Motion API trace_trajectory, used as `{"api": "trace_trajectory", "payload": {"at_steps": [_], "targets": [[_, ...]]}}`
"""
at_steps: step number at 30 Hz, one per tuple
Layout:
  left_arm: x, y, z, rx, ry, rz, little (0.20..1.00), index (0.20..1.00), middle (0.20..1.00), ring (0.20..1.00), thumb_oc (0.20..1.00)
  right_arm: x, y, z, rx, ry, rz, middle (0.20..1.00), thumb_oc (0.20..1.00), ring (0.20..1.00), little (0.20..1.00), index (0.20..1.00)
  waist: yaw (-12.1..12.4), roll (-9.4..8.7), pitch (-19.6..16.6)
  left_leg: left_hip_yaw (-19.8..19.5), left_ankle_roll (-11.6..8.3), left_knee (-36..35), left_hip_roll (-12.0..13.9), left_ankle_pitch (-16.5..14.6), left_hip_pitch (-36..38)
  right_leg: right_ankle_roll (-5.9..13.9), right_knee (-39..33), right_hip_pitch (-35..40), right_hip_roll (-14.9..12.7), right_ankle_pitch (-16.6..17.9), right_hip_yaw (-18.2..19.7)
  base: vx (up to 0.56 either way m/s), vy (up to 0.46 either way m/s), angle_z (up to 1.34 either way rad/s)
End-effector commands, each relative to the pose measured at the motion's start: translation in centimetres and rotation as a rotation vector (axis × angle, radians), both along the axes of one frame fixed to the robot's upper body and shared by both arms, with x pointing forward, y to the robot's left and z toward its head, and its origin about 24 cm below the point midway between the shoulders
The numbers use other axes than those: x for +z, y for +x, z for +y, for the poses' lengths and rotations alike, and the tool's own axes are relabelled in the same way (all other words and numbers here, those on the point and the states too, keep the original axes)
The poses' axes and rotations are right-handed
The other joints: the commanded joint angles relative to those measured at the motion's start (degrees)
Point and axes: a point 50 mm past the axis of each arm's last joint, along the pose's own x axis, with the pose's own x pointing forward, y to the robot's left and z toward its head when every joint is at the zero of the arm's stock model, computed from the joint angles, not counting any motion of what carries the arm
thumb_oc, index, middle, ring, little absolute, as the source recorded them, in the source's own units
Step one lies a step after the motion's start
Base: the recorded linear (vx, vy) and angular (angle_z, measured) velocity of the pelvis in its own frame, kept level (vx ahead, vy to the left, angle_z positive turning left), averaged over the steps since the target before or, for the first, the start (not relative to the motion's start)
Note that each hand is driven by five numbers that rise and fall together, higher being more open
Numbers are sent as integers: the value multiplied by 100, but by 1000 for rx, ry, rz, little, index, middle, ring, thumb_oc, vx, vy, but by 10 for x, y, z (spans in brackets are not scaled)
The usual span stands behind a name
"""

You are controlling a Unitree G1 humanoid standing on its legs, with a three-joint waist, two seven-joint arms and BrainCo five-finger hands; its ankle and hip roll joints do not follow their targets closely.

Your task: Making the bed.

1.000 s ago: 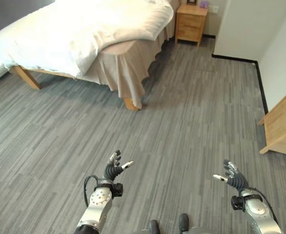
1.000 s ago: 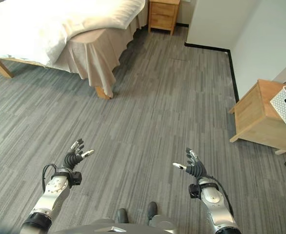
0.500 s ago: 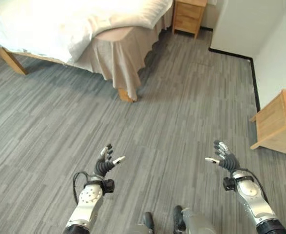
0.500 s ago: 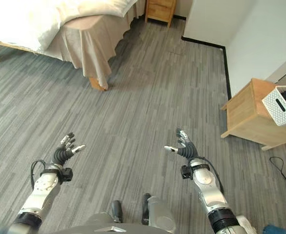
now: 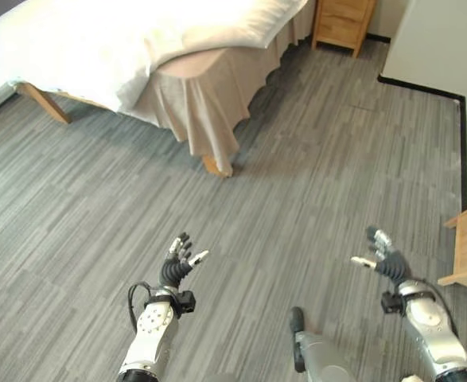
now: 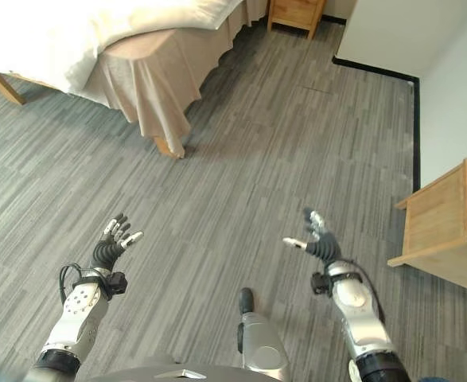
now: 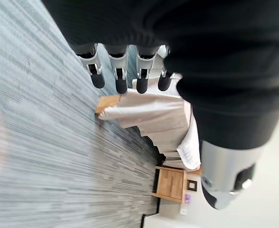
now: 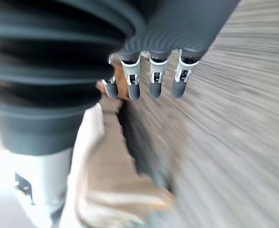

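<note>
Bed [image 5: 98, 48], upper left of the head views, standing well apart from both hands: a white duvet [image 5: 138, 32] covers the top and hangs over the near side, its edge rumpled and folded back at the foot corner, where a beige bed skirt [image 5: 205, 103] is exposed and falls almost to the grey plank floor [image 5: 297, 183]. Wooden bed legs [image 5: 215, 166] show beneath the skirt at the corner and under the far left end. Left hand [image 5: 177, 266], low in the view and raised over the floor, fingers [image 7: 121, 76] straight and spread, thumb apart, holding nothing; its wrist view looks past the fingers toward the skirted corner of the bed. Wooden nightstand [image 5: 344, 24], top centre, just beside the head of the bed. Right hand [image 5: 385, 260], low right over the floor, fingers [image 8: 154, 78] likewise extended and empty. Light wooden cabinet [image 6: 448, 227], right edge, against the white wall [image 6: 456, 95] with its dark skirting
</note>
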Motion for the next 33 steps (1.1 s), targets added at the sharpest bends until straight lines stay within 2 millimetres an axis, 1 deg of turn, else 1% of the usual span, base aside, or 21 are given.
{"api": "trace_trajectory", "payload": {"at_steps": [1, 2, 3, 5, 7, 8, 9, 10, 11, 13, 15, 16, 18, 19, 22, 26, 27, 29, 31, 32, 33], "targets": [[17, 5, 0, -17, -90, -99, 1000, 1000, 1000, 1000, 1000, 21, -4, -10, 13, -25, -95, 1000, 1000, 1000, 1000, 1000, 8, -173, 3, 1100, 98, -899, 615, 1636, 499, 571, -558, 536, -199, 362, -29, 199, -224, 23], [17, 5, -1, -18, -93, -98, 1000, 1000, 1000, 1000, 1000, 21, -4, -11, 12, -27, -94, 1000, 1000, 1000, 1000, 1000, 24, -131, 28, 1093, 79, -859, 661, 1591, 528, 568, -567, 582, -157, 349, -30, 268, -181, 37], [8, 0, -3, 2, -211, -79, 1000, 1000, 1000, 1000, 1000, 24, -7, -13, 7, -22, -98, 1000, 1000, 1000, 1000, 1000, 78, -122, 22, 1407, -73, -1287, 754, 1637, 276, 569, -680, 843, -154, 237, -106, 267, -110, 31], [2, -6, -2, 62, -275, -72, 1000, 1000, 1000, 1000, 1000, 27, -10, -13, 4, 21, -122, 1000, 1000, 1000, 1000, 1000, 122, -102, -36, 1490, -125, -1817, 477, 1613, -9, 580, -687, 980, -164, 132, -175, 329, -113, 37], [1, -9, -1, 121, -315, -82, 1000, 1000, 1000, 1000, 1000, 23, -12, -7, -30, 233, -151, 1000, 1000, 1000, 1000, 1000, 159, -85, -76, 1623, -172, -2206, 305, 1710, -126, 579, -708, 1126, -140, 60, -221, 220, -48, 17], [1, -9, 0, 121, -314, -82, 1000, 1000, 1000, 1000, 1000, 23, -12, -7, -29, 235, -151, 1000, 1000, 1000, 1000, 1000, 159, -102, -79, 1634, -169, -2242, 283, 1726, -103, 584, -710, 1132, -158, 55, -219, 237, -34, 1], [1, -11, 0, 189, -398, -102, 1000, 1000, 1000, 1000, 1000, 21, -11, 10, -20, 475, -192, 1000, 1000, 1000, 1000, 1000, 212, -112, -112, 1879, -148, -2675, 37, 1701, -190, 599, -775, 1332, -132, -15, -292, 261, -41, 1], [3, -13, 7, 233, -422, -124, 1000, 1000, 1000, 1000, 1000, 23, -11, 16, 9, 494, -195, 1000, 1000, 1000, 1000, 1000, 273, -130, -133, 1882, -113, -2891, -103, 1710, -239, 613, -808, 1422, -91, -50, -266, 255, -42, -1], [3, -13, 7, 233, -422, -124, 1000, 1000, 1000, 1000, 1000, 23, -11, 17, 9, 494, -195, 1000, 1000, 1000, 1000, 1000, 276, -133, -144, 1892, -108, -2919, -107, 1731, -240, 613, -812, 1407, -92, -38, -260, 252, 4, -1], [6, -18, 19, 300, -421, -156, 1000, 1000, 1000, 1000, 1000, 27, -13, 25, 100, 465, -186, 1000, 1000, 1000, 1000, 1000, 390, -129, -197, 1863, -159, -3489, -178, 1849, -202, 664, -872, 1638, -44, -108, -256, 297, 42, 0], [7, -19, 22, 317, -410, -163, 1000, 1000, 1000, 1000, 1000, 28, -14, 26, 120, 432, -178, 1000, 1000, 1000, 1000, 1000, 393, -139, -218, 1893, -165, -3547, -212, 1880, -129, 677, -903, 1721, -51, -118, -260, 216, 48, -27], [10, -21, 33, 355, -377, -185, 1000, 1000, 1000, 1000, 1000, 27, -20, 23, 146, 322, -146, 1000, 1000, 1000, 1000, 1000, 381, -130, -338, 1877, -81, -3687, -286, 1725, 7, 737, -934, 1851, -67, -217, -256, 262, 87, 1], [12, -20, 34, 359, -359, -196, 1000, 1000, 1000, 1000, 1000, 23, -25, 13, 86, 302, -132, 1000, 1000, 1000, 1000, 1000, 349, -118, -394, 1954, -60, -3700, -326, 1740, 92, 764, -941, 1965, -122, -246, -297, 287, 119, 26], [16, -20, 36, 366, -360, -214, 1000, 1000, 1000, 1000, 1000, 19, -27, 10, 35, 345, -131, 1000, 1000, 1000, 1000, 1000, 328, -125, -443, 1983, 15, -3783, -362, 1553, 142, 811, -936, 1983, -176, -286, -313, 203, 122, 4], [18, -21, 36, 364, -356, -215, 1000, 1000, 1000, 1000, 1000, 13, -29, 4, -32, 391, -136, 1000, 1000, 1000, 1000, 1000, 349, -141, -439, 1963, 71, -3723, -424, 1538, 193, 918, -662, 1902, -324, -160, -285, 138, 124, 1], [26, -23, 45, 352, -281, -222, 1000, 1000, 1000, 1000, 1000, 17, -28, -10, -120, 337, -158, 1000, 1000, 1000, 1000, 1000, 402, -205, -582, 2063, 272, -3926, -628, 1260, 500, 1145, -410, 1889, -550, 176, -197, 177, 160, -4], [28, -22, 47, 356, -272, -227, 1000, 1000, 1000, 1000, 1000, 19, -28, -13, -144, 335, -173, 1000, 1000, 1000, 1000, 1000, 380, -206, -578, 2086, 361, -4025, -713, 1125, 608, 1259, -150, 1804, -651, 303, -205, 122, 199, -12], [32, -18, 49, 351, -251, -236, 1000, 1000, 1000, 1000, 1000, 20, -24, -12, -156, 338, -182, 1000, 1000, 1000, 1000, 1000, 353, -142, -542, 2140, 488, -4237, -759, 1024, 775, 1428, 465, 1429, -688, 548, -94, 44, 214, -13], [38, -13, 49, 338, -231, -250, 1000, 1000, 1000, 1000, 1000, 24, -22, -12, -166, 333, -203, 1000, 1000, 1000, 1000, 1000, 266, -83, -432, 2094, 639, -4423, -858, 868, 1054, 1604, 1408, 978, -740, 944, -17, 27, 247, -11], [47, -3, 49, 300, -178, -266, 1000, 1000, 1000, 1000, 1000, 25, -21, -10, -159, 324, -208, 1000, 1000, 1000, 1000, 1000, 75, 61, -276, 1985, 668, -4495, -765, 831, 1206, 1652, 2006, 512, -552, 1048, 252, 17, 154, 2], [47, -3, 49, 300, -177, -266, 1000, 1000, 1000, 1000, 1000, 26, -20, -10, -159, 324, -209, 1000, 1000, 1000, 1000, 1000, 73, 53, -268, 1982, 669, -4488, -772, 822, 1203, 1653, 2045, 495, -561, 1026, 254, 100, 139, 42]]}}
